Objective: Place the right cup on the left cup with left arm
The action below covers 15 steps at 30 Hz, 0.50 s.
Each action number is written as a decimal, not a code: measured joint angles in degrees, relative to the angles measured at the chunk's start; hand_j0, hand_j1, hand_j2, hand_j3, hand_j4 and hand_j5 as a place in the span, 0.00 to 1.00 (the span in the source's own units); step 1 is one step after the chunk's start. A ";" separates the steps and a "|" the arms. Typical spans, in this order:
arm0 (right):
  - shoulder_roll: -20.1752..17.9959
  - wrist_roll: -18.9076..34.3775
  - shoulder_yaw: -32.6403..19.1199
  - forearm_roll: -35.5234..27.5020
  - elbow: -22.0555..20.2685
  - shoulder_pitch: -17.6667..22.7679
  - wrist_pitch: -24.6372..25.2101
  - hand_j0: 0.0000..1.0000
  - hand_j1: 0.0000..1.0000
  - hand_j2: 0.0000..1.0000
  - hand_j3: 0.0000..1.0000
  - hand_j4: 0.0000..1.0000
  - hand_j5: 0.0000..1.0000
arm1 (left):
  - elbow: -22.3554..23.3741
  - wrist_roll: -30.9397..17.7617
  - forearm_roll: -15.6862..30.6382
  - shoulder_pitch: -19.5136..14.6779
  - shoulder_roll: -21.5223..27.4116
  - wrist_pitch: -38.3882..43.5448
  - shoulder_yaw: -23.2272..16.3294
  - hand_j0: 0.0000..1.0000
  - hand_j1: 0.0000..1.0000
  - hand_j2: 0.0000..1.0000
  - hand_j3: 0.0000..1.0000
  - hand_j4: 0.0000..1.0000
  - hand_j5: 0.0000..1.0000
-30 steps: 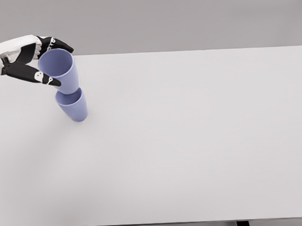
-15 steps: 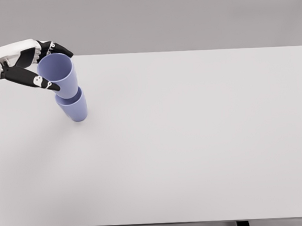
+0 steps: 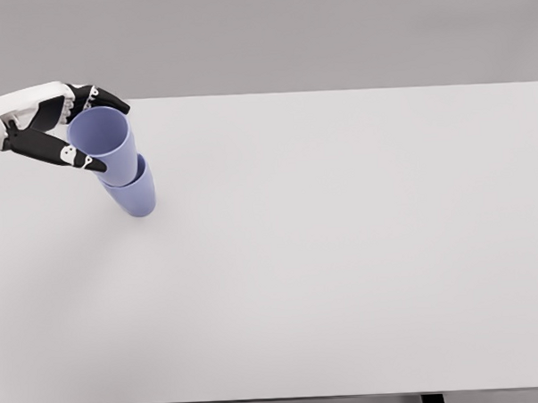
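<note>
Your left robot hand (image 3: 56,130) comes in from the upper left edge, over the far left corner of the desk (image 3: 343,252). White palm, black fingers (image 3: 99,95) reaching along the far side of the top cup's rim, thumb (image 3: 57,151) lying along the near side. The fingers are curled about the rim of the top cup (image 3: 106,146); they look to be touching it, so read the robot hand as closed on that cup, though the contact at the far side is hard to make out. Both cups are pale blue-violet. The top cup sits nested in the lower cup (image 3: 135,194), its open mouth facing up and toward the camera, its base hidden inside the lower one. Only the lower cup's rim and body show beneath it. The lower cup stands on the desk near the left edge, toward the far side. The pair leans as seen from the head view, the mouth of the top cup to the upper left of the lower cup's base. The desk top is white, with dark legs just showing at the bottom edge. Grey wall behind. Your right arm does not show.
</note>
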 measured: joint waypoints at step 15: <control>0.00 0.00 0.00 0.00 0.00 0.00 0.00 1.00 1.00 1.00 1.00 1.00 1.00 | 0.55 0.12 -0.19 -0.09 -0.48 0.00 0.03 0.72 0.72 0.72 0.72 0.72 0.72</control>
